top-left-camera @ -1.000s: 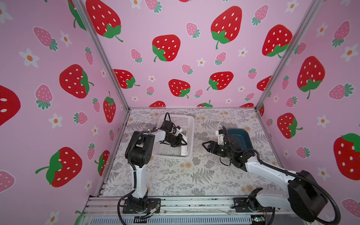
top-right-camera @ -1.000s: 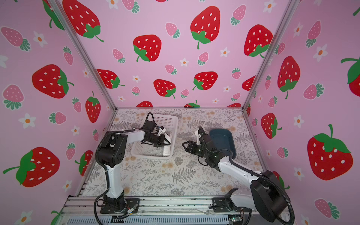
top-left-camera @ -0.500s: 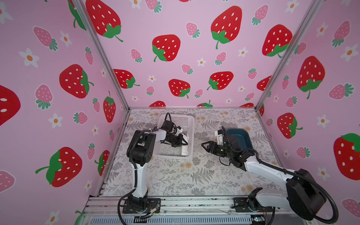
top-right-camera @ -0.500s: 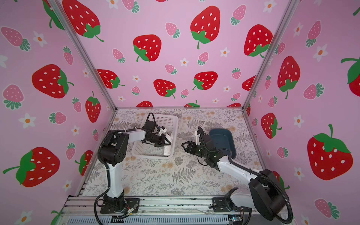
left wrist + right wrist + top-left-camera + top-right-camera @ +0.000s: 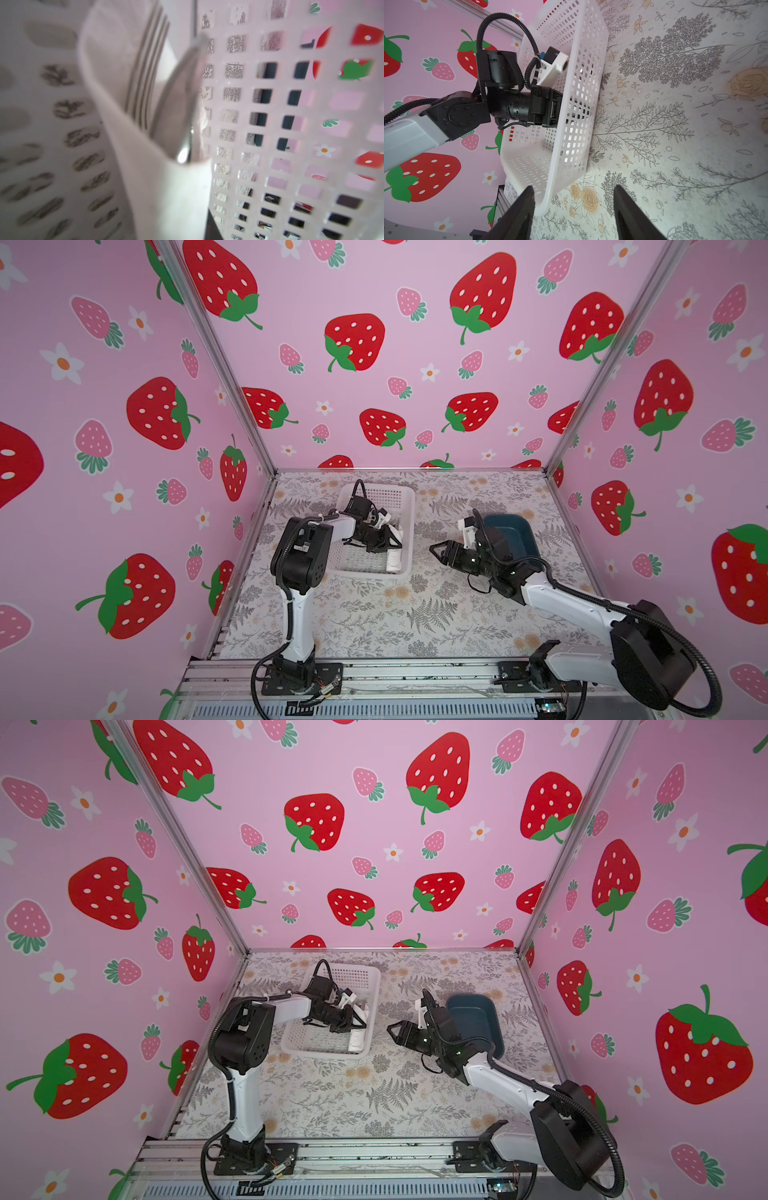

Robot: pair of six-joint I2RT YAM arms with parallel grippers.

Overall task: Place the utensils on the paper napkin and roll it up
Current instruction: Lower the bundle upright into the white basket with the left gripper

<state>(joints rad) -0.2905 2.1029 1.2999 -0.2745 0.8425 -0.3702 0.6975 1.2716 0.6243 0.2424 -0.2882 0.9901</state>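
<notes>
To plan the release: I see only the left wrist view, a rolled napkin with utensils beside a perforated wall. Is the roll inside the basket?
Observer: Yes, in both top views the roll lies in the white basket, along its right-hand wall.
Operator: Where is the right gripper?
Observer: The right gripper hovers over the table outside that wall, apart from the basket.
Operator: Does it hold something?
Observer: No, the right wrist view shows its jaws apart and empty.

Close and blurred, the rolled paper napkin (image 5: 166, 197) wraps the utensils (image 5: 143, 72), whose fork tines poke out, just beside the white basket's (image 5: 264, 166) perforated wall.
</notes>
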